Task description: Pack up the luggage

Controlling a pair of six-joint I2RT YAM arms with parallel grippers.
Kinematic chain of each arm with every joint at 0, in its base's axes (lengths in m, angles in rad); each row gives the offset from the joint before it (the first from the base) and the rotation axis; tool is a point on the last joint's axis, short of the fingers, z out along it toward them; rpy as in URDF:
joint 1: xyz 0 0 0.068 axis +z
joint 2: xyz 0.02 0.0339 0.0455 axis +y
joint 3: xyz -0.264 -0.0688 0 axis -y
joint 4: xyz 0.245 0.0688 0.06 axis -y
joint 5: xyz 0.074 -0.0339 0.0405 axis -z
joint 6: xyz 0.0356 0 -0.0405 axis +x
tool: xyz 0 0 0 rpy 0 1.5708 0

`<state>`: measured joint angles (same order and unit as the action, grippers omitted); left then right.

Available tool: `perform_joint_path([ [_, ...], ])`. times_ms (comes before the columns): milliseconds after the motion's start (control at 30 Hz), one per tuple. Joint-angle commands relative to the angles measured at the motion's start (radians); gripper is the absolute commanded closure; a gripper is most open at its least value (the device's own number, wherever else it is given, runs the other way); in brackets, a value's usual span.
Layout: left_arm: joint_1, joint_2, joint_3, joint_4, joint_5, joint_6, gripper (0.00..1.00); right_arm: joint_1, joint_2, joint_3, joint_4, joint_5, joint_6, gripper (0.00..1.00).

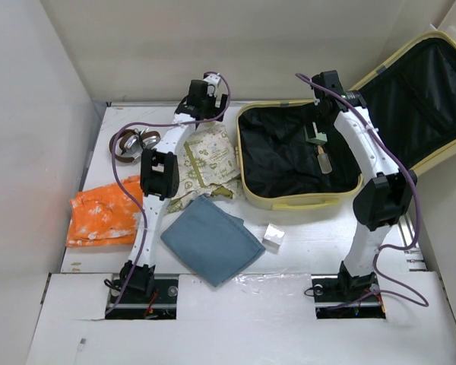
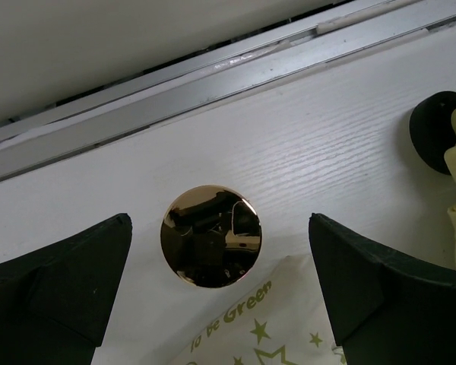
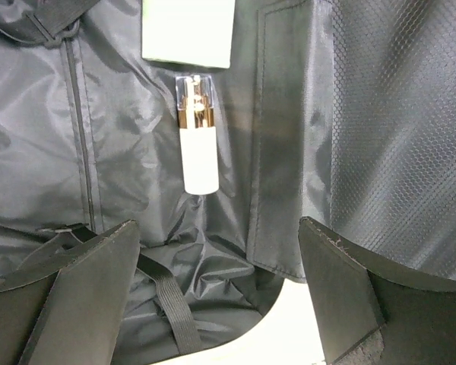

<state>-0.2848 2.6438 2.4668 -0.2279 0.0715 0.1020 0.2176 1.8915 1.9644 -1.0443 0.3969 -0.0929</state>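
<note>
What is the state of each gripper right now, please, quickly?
Left gripper: open, holding nothing, above a round gold disc.
Right gripper: open, holding nothing, over the open luggage.

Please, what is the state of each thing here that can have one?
luggage: open, lid raised.
bottle: capped, lying inside the luggage.
left gripper: open, empty, above a gold disc.
right gripper: open, empty, over the luggage.
blue cloth: folded, on the table.
orange garment: crumpled, on the table.

The luggage (image 1: 289, 202) is set right of centre (a bottle (image 1: 324, 161) laid inside); a folded cloth (image 1: 211, 238) is placed lower centre, a small box (image 1: 273, 237) just right, a garment (image 1: 102, 213) far left.
</note>
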Motion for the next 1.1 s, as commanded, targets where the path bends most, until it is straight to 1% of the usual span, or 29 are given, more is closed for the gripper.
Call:
perform_joint_path([
  [0,-0.008,-0.015,0.06,-0.024,-0.041,0.067,0.01,0.006,-0.002,0.036,-0.026,0.03,-0.011,0.11],
  [133,-0.008,-0.015,0.06,-0.024,-0.041,0.122,0.01,0.006,0.008,0.036,-0.046,0.048,-0.021,0.11],
  [233,-0.028,-0.015,0.06,-0.024,-0.074,0.22,0.01,0.006,0.008,0.036,-0.055,0.06,-0.021,0.11],
  [333,-0.028,0.01,0.06,-0.053,-0.075,0.29,0.01,0.006,0.008,0.036,-0.066,0.085,-0.03,0.11],
  [400,-0.028,0.01,0.06,-0.073,-0.05,0.323,0.01,0.006,0.008,0.027,-0.076,0.085,-0.03,0.11],
  [433,-0.028,0.019,0.06,-0.073,-0.015,0.343,0.01,0.006,0.008,0.027,-0.076,0.097,-0.039,0.11],
  [600,-0.028,0.028,0.049,-0.073,0.017,0.386,0.01,0.006,0.035,0.027,-0.076,0.106,-0.048,0.11],
  [767,-0.028,0.048,0.049,-0.064,-0.028,0.418,0.01,0.006,0.066,0.036,-0.076,0.129,-0.077,0.11],
  [900,-0.028,0.048,0.04,-0.053,-0.038,0.418,0.13,0.006,0.087,0.074,-0.076,0.129,-0.077,0.12],
  [967,-0.028,0.036,0.008,-0.039,-0.026,0.418,0.27,0.006,0.096,0.086,-0.076,0.12,-0.077,0.12],
  [1033,-0.028,0.018,-0.02,-0.013,-0.013,0.418,0.45,0.006,0.106,0.096,-0.076,0.12,-0.077,0.12],
  [1067,-0.028,-0.002,-0.05,0.001,-0.013,0.418,0.59,0.006,0.106,0.096,-0.076,0.12,-0.077,0.12],
])
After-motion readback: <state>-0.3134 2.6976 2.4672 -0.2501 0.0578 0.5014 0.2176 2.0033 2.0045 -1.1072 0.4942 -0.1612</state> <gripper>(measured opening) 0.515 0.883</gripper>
